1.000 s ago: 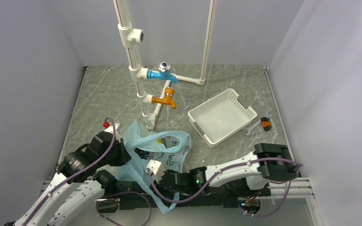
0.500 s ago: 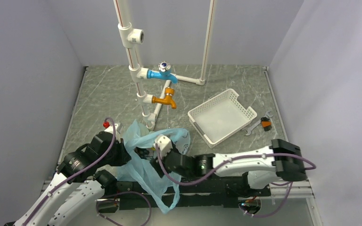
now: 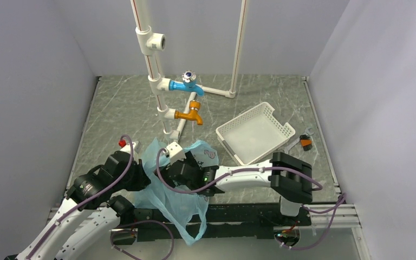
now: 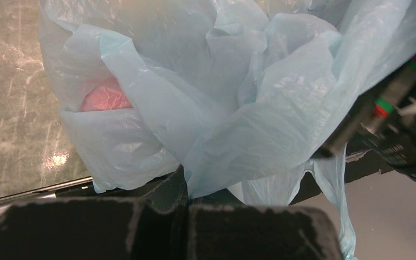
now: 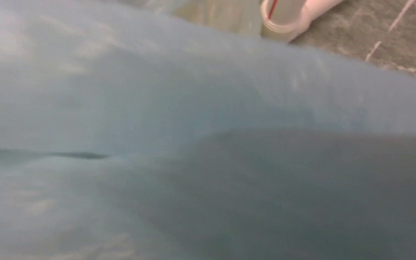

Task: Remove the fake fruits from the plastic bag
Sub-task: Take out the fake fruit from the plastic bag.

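On the grey marbled bench point(image 3: 119, 108), front-left, lies the crinkly translucent light-blue plastic bag point(image 3: 168, 195). The left pincer point(image 4: 187, 206) is clamped on its film. The right pincer point(image 3: 168, 164) is buried in its mouth, and I cannot tell whether it is apart or together. A red-orange fake fruit point(image 4: 105, 98) shows through the film.

Nr table's point(image 3: 119, 108) front-left corner: plastic bag point(image 3: 176, 189), light blue, crumpled, one end trailing over front edge. Against bag's left side: left gripper point(image 3: 142, 176), fingertips hidden by film. Buried in bag's mouth from the right: right gripper point(image 3: 169, 165), jaws unseen. Right of centre: white basket point(image 3: 255, 134), skewed to edges. Nr right edge, just beyond basket: small orange-black part point(image 3: 305, 142). Toward back centre: white pipes point(image 3: 150, 59) w/ blue tap point(image 3: 188, 84) & orange tap point(image 3: 190, 115).
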You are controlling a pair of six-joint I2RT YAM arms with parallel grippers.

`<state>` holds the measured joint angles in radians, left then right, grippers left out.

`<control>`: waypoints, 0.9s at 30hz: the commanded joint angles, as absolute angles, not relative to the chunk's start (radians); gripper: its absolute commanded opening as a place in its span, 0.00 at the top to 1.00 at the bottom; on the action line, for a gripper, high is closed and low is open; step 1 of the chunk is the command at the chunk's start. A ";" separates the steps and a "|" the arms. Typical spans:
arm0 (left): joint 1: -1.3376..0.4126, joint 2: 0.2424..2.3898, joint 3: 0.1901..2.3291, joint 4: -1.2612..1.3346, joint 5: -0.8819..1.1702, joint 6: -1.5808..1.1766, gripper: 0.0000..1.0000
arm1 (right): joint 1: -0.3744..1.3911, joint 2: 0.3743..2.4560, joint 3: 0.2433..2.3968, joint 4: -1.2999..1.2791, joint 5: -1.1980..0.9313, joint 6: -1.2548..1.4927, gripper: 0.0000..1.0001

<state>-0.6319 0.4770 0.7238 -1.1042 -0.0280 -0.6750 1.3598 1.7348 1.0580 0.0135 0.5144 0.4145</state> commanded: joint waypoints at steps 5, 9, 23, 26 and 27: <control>-0.633 0.462 0.730 -1.095 -0.049 -0.692 1.00 | 1.318 1.823 1.096 0.131 0.622 0.356 0.12; -0.632 0.471 0.730 -1.095 -0.042 -0.686 1.00 | 1.310 1.879 1.132 0.119 0.612 0.351 0.14; -0.633 0.470 0.730 -1.095 -0.041 -0.686 1.00 | 1.309 1.869 1.107 0.150 0.597 0.325 0.48; -0.633 0.470 0.729 -1.097 -0.047 -0.689 1.00 | 1.309 1.845 1.102 0.142 0.591 0.325 0.59; -0.633 0.468 0.729 -1.097 -0.048 -0.691 1.00 | 1.309 1.832 1.098 0.137 0.589 0.327 0.61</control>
<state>-0.6319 0.4728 0.7238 -1.1042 -0.0319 -0.6765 1.3121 1.8961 1.0950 0.1108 0.5911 0.3286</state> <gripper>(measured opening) 0.012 0.543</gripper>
